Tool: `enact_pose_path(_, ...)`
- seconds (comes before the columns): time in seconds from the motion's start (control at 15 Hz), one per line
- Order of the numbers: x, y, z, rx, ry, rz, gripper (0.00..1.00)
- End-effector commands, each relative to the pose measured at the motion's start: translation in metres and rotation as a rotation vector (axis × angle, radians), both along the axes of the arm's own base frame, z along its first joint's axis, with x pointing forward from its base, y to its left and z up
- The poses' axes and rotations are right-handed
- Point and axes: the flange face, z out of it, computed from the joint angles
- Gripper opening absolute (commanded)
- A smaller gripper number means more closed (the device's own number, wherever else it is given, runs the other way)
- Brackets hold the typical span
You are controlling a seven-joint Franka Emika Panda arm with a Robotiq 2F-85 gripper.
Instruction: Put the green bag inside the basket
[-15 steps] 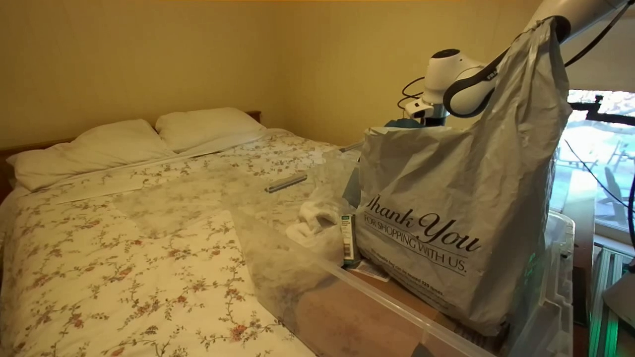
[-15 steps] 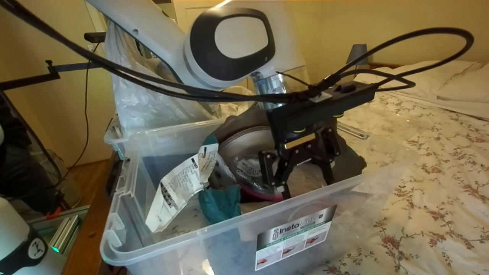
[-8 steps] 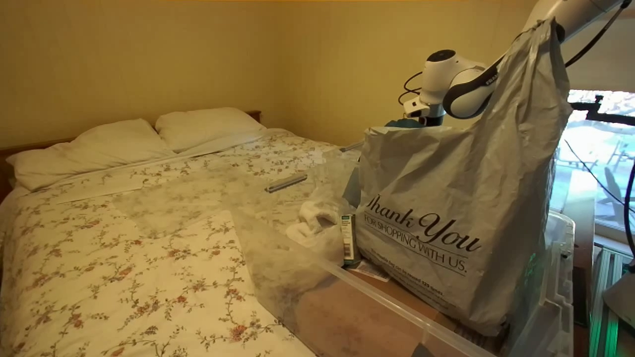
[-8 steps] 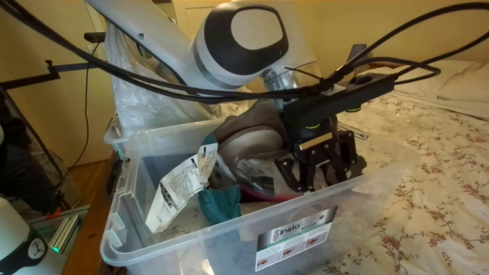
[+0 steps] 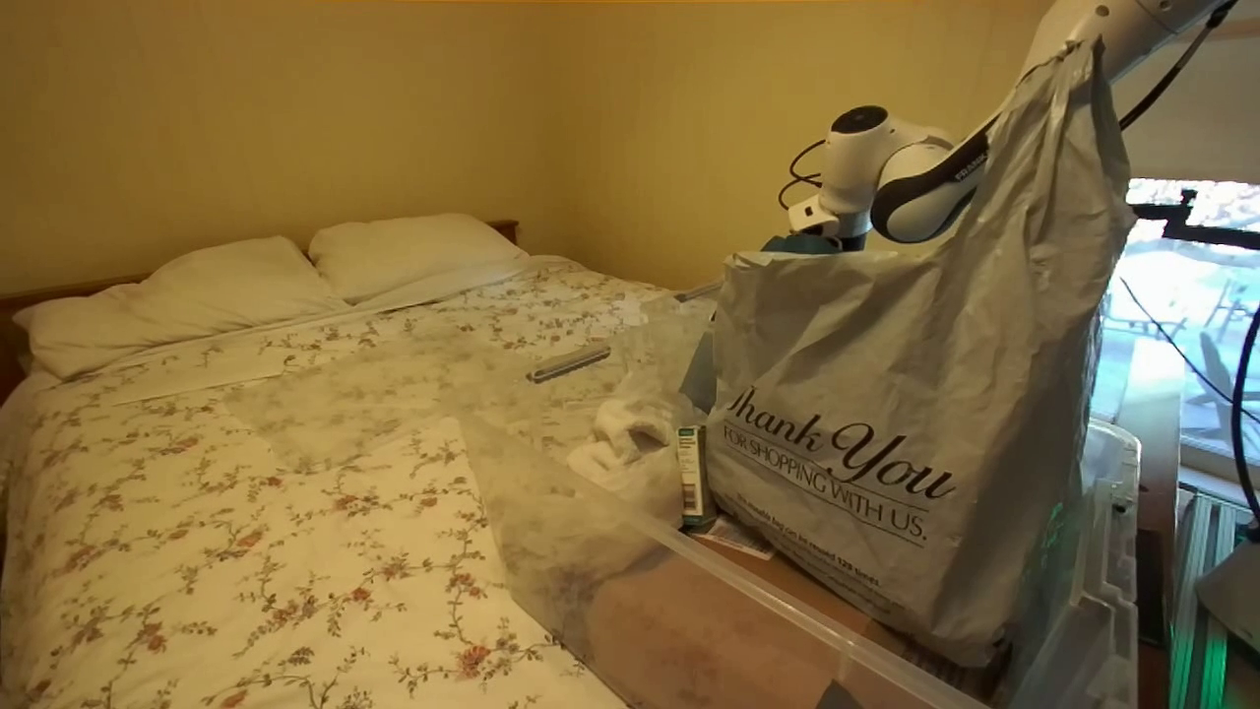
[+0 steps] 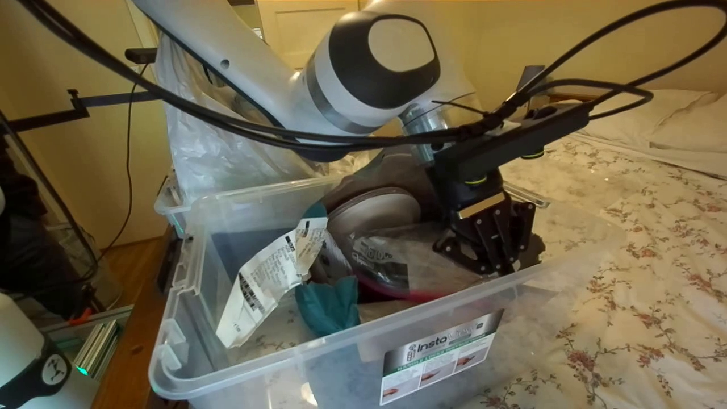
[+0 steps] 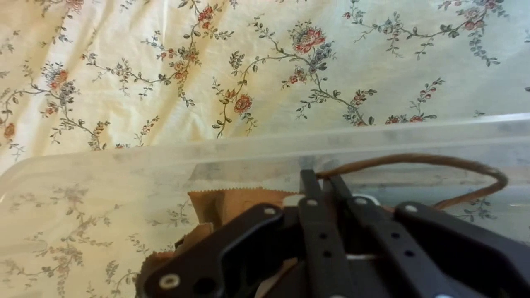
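Above the clear bin (image 6: pixel 255 366): the arm (image 6: pixel 318 85) is slanted down from the upper left of an exterior view, bent at a dark-capped joint near the upper middle, its wrist angled downward to the right.
Gripper (image 7: pixel 322 177): pointed down over the bin's right part, close to the near rim — its fingers (image 7: pixel 309 186) are drawn almost together, and a twisted brown handle (image 7: pixel 414 158) is pinched at their tips near the centre of the wrist view.
Brown handle: curved out to the middle right of the wrist view; what it is fixed to cannot be told.
Brown paper (image 7: pixel 244 203): zigzag-edged, seen left of the fingers and partly covered by them.
Green bag (image 6: pixel 326 307): teal folds of it are seen inside the bin at the lower middle of an exterior view, beside a creased printed slip (image 6: pixel 272 284); the rest is hidden or hard to make out.
Grey bag (image 5: pixel 915 394): stood at the right of an exterior view, lettered "Thank You" — the gripper is hidden behind it there.
Bed (image 5: pixel 295 551): floral-covered, spread across the left of an exterior view, pale pillows (image 5: pixel 423 254) laid at its head.
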Motion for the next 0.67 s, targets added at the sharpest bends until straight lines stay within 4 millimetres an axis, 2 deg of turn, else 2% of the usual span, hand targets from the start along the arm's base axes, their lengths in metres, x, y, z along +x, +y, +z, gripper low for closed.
enact_pose_path(0.0,0.007,-0.007,0.002,-0.01,-0.02,-0.022,0.0)
enact_pose_path(0.27,0.011,0.006,0.031,0.135,-0.101,-0.079,0.01)
enact_pose_path(0.47,0.019,0.025,0.079,0.261,-0.24,-0.112,0.01)
enact_pose_path(0.6,0.028,0.046,0.112,0.329,-0.324,-0.117,0.01)
